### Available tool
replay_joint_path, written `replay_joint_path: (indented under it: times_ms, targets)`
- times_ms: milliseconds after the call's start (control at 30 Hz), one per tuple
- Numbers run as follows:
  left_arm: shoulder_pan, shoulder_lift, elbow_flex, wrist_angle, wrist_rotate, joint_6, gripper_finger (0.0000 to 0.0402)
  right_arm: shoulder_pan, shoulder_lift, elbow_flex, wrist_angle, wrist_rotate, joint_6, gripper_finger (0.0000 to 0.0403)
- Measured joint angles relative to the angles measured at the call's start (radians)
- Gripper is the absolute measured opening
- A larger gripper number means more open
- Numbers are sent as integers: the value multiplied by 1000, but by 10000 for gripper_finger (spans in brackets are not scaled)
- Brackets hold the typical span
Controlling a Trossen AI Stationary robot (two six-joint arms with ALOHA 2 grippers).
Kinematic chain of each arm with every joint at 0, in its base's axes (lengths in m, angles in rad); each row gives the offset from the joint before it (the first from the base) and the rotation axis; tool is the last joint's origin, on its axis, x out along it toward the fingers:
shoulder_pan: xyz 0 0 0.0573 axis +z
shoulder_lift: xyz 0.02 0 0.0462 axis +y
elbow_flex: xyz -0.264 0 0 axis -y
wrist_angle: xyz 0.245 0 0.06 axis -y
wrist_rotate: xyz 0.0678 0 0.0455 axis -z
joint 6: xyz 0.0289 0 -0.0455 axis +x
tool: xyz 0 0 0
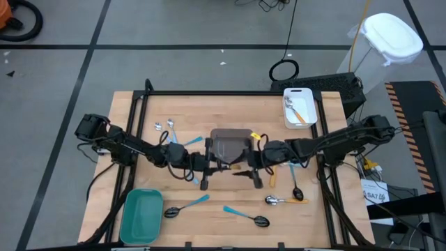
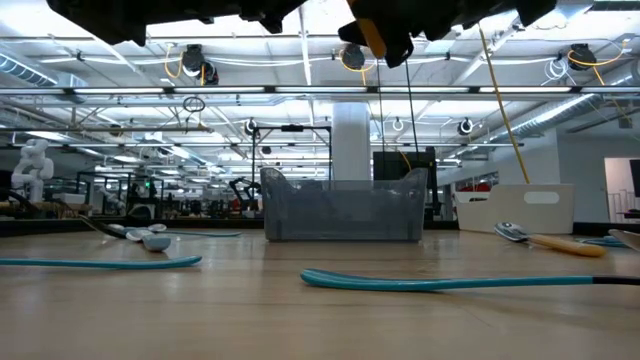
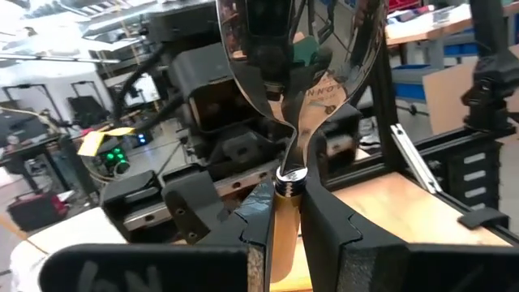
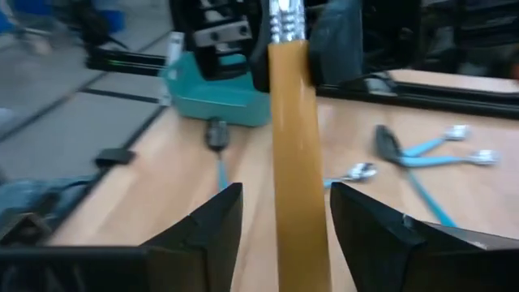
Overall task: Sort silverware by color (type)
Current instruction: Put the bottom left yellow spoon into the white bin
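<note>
An orange-handled silver spoon (image 3: 285,122) is held up over the table's middle, close to the grey bin (image 1: 231,143). My left gripper (image 3: 285,191) is shut on it; in the high view that gripper (image 1: 209,166) comes in from the left. My right gripper (image 4: 284,212) faces it from the right (image 1: 252,171) and is open. Its fingers stand on either side of the orange handle (image 4: 296,154), with a gap showing on both sides. In the low view the handle's lower end (image 2: 372,38) hangs high above the tabletop. My left gripper pinches the orange handle just below its metal collar (image 3: 284,212) between its two fingers. The fingers come level from the table's left and lie across the spoon. The spoon is lifted clear and roughly upright, with the shiny bowl (image 3: 300,49) up and the handle hanging down.
A green tray (image 1: 141,215) sits near left. A white tray (image 1: 300,107) holding orange-handled spoons sits far right. Loose spoons lie around: silver ones with blue handles (image 1: 167,127) far left, black ones with blue handles (image 1: 185,207) (image 1: 247,216) (image 1: 296,183) near, and a silver one with an orange handle (image 1: 284,201).
</note>
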Motion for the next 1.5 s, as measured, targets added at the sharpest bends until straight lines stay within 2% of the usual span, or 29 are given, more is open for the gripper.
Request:
replay_joint_path:
  times_ms: [67, 267, 367, 700, 967, 1133, 1300, 1500]
  targets:
    - [0, 0, 0, -7, 19, 0, 44, -12, 0, 0, 2, -42, 9, 181]
    - [0, -1, 0, -16, 49, 1, 44, -26, 0, 0, 1, -53, 8, 171]
    - [0, -1, 0, -22, 54, 6, 44, -27, 0, 0, 2, -100, 7, 160]
    - [0, -1, 0, -22, 76, 29, 44, -27, 0, 0, 2, -128, -7, 66]
    - [-1, -2, 0, -32, 53, 44, 49, -27, 0, 0, -1, -121, -18, 65]
    - [0, -2, 0, -54, -18, 32, 110, -28, 0, -1, -3, -96, -11, 65]
    - [-12, -2, 0, -63, -160, 3, 178, -28, -12, -1, -21, -61, -12, 65]
    - [-34, -16, 0, -122, -301, -7, 206, -26, -61, -1, -59, -23, -19, 65]
